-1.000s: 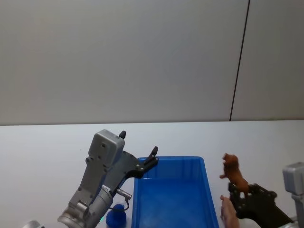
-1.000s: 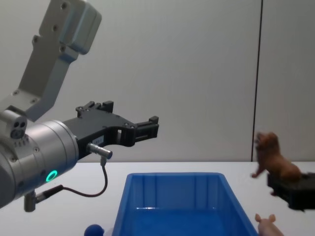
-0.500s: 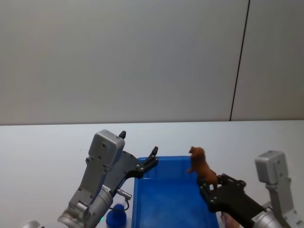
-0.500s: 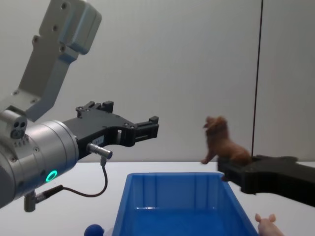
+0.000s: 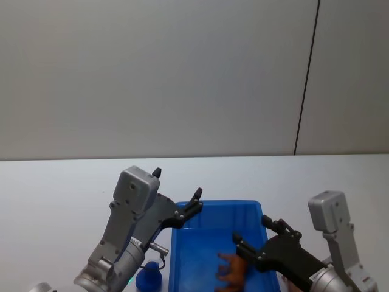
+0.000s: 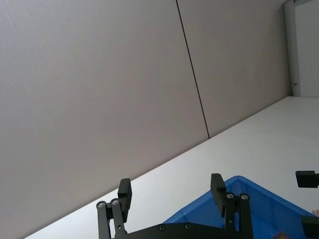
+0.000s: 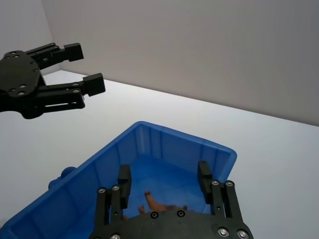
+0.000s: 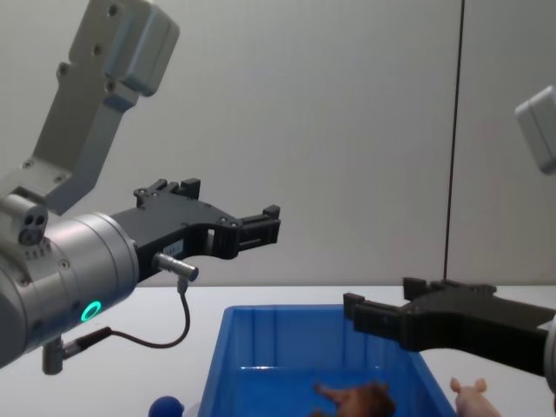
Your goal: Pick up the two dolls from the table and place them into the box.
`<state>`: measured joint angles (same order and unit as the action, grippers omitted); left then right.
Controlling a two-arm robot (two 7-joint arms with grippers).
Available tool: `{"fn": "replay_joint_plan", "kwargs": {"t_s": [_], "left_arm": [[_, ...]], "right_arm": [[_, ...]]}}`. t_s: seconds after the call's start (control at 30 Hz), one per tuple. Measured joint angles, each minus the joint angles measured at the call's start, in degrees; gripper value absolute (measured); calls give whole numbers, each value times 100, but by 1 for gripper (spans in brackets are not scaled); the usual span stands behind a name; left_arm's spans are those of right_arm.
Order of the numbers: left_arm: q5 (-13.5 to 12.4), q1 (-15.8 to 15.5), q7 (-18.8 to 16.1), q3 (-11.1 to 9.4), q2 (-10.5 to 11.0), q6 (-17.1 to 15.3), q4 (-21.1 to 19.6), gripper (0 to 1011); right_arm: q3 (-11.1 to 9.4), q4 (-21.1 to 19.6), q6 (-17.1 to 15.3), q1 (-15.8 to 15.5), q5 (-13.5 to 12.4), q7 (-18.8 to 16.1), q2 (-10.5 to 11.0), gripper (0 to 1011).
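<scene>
Judging by how things lie, we count the task as half done. The brown doll point(image 5: 232, 272) is inside the box point(image 5: 228, 203), on its floor towards the near end. The right pincer point(image 5: 252, 231) hangs over it with its jaws spread and nothing between them. From the right wrist view we look down past that pincer's own tips and see the brown doll point(image 7: 159, 205) below them, clear of both.

The pink doll point(image 8: 472, 401) is not yet in. It sits on the surface point(image 5: 61, 182) just beside the box's right wall, outside it, so we would expect that pickup to come next.

The left pincer point(image 8: 261, 224) is held in the air by the box's far left corner, jaws apart and empty, touching nothing. We take it for idle.

Several things we cannot settle. The brown doll is cut by the lower edge in the chest view and partly covered by the right pincer elsewhere, so we cannot tell whether it lies on its side or stands. Of the pink doll we see little more than the ears and the top of the head. A small blue object point(image 5: 148, 277) sits near the box's left wall, below the left arm, and we cannot make out what it is.
</scene>
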<state>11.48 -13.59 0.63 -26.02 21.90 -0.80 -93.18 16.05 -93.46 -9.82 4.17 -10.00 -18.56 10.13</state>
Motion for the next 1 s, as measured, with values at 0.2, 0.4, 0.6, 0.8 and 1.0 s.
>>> {"fn": "replay_joint_plan", "kwargs": {"t_s": [0.2, 0.4, 0.6, 0.8, 1.0], "left_arm": [[0, 0, 0, 0, 0, 0, 0, 1001], [0, 0, 0, 0, 0, 0, 0, 1001], [0, 0, 0, 0, 0, 0, 0, 1001], [0, 0, 0, 0, 0, 0, 0, 1001], [0, 0, 0, 0, 0, 0, 0, 1001]], "right_arm": [[-30, -20, -9, -32, 3, 216, 22, 938], [-67, -143, -11, -131, 0, 478, 78, 1001], [-114, -339, -54, -300, 0, 810, 160, 1001], [-157, -520, -146, -491, -3, 1136, 245, 1001], [-188, -645, -259, -684, -17, 1412, 319, 1001]]}}
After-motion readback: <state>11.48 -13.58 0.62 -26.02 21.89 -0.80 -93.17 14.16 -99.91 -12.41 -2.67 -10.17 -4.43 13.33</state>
